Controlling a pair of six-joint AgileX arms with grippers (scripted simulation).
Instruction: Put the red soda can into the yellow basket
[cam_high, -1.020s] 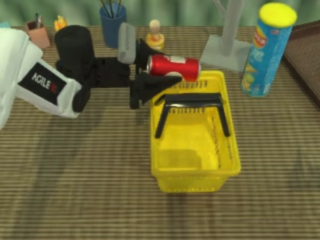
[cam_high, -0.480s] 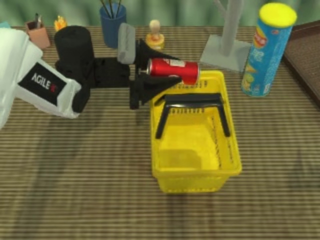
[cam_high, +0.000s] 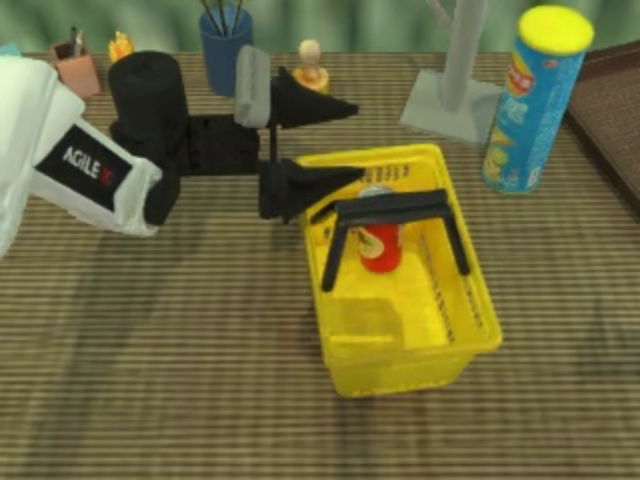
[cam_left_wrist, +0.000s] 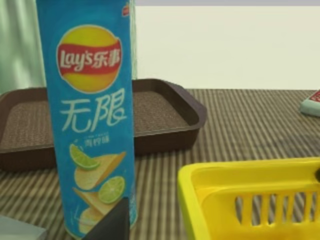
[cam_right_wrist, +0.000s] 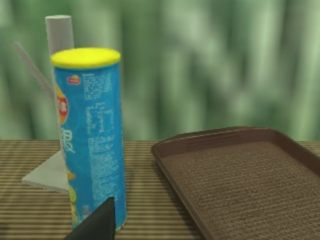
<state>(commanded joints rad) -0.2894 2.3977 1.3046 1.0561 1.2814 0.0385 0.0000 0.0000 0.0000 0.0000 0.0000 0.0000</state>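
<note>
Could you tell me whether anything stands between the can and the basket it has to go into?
Nothing does: the can already sits inside the basket, partly under its black handles. The left gripper is open, empty, at the basket's far left corner. The right gripper is out of the top view, facing the chips tube.

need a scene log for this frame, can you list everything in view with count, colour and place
can: 1, red, upright inside the basket, under its handles
basket: 1, yellow with black handles, table middle
chips tube: 1, blue with yellow lid, back right
tray: 1, brown, right edge
stand: 1, grey, back, left of the tube
cup: 1, blue, holding pens, back left
pot: 1, brown, far back left
fries box: 1, mostly hidden, back left
figure: 1, tan on yellow base, back middle
left gripper: 1, black, fingers open at the basket's back left corner
right gripper: fingertip only, in the right wrist view
</note>
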